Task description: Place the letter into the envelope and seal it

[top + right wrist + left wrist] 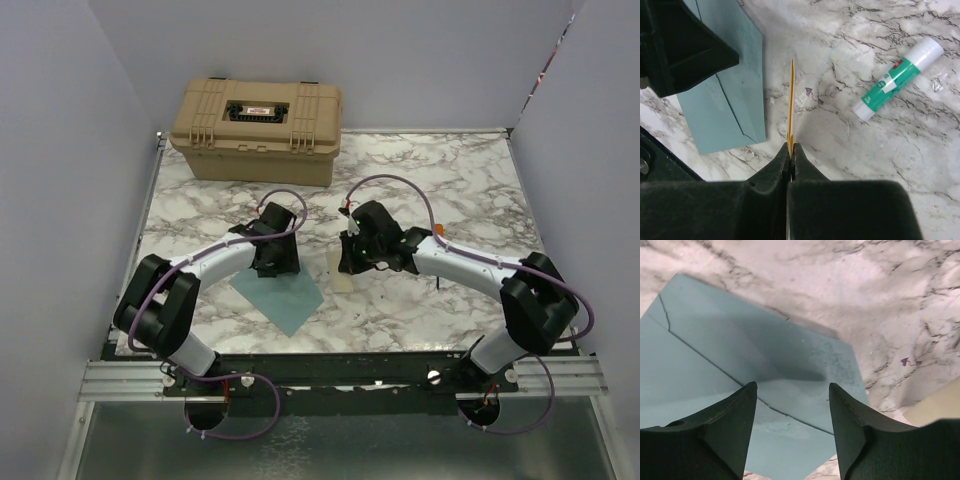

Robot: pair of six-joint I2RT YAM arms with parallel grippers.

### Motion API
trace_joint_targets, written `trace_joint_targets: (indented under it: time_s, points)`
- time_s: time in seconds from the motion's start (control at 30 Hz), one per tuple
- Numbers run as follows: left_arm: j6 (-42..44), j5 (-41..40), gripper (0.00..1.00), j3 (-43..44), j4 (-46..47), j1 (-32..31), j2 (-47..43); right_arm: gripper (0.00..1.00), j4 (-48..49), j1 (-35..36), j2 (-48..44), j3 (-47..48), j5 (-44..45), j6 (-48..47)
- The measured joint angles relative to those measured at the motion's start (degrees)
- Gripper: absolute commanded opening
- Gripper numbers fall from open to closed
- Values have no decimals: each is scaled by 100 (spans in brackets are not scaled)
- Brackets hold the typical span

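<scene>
The teal envelope [285, 297] lies flat on the marble table, its seams facing up in the left wrist view [765, 355]. My left gripper [792, 387] hovers just above it, open, with nothing between its fingers. The cream letter [340, 272] is held by its near edge just right of the envelope and shows edge-on as a thin yellow line [790, 100] in the right wrist view. My right gripper [791, 146] is shut on it. The envelope [735, 100] lies to the left of the held letter, apart from it. A corner of the letter [935, 407] shows at the right of the left wrist view.
A green and white glue stick [897, 77] lies on the marble to the right of the letter. A tan hard case [258, 128] stands at the back left of the table. White walls enclose the table on three sides.
</scene>
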Motion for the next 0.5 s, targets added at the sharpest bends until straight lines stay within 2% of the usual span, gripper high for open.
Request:
trace_joint_targets:
  time_s: [0.07, 0.17, 0.3, 0.5]
  points:
    - [39, 31, 63, 105, 57, 0, 90, 0, -164, 0, -142, 17, 61, 15]
    - [-87, -114, 80, 197, -98, 0, 0, 0, -302, 0, -264, 144, 68, 15]
    - [-586, -562, 98, 170, -861, 0, -538, 0, -321, 0, -256, 411, 52, 39]
    - [-1384, -848, 99, -581, -1543, 59, -1703, 0, -297, 0, -44, 706, -118, 107]
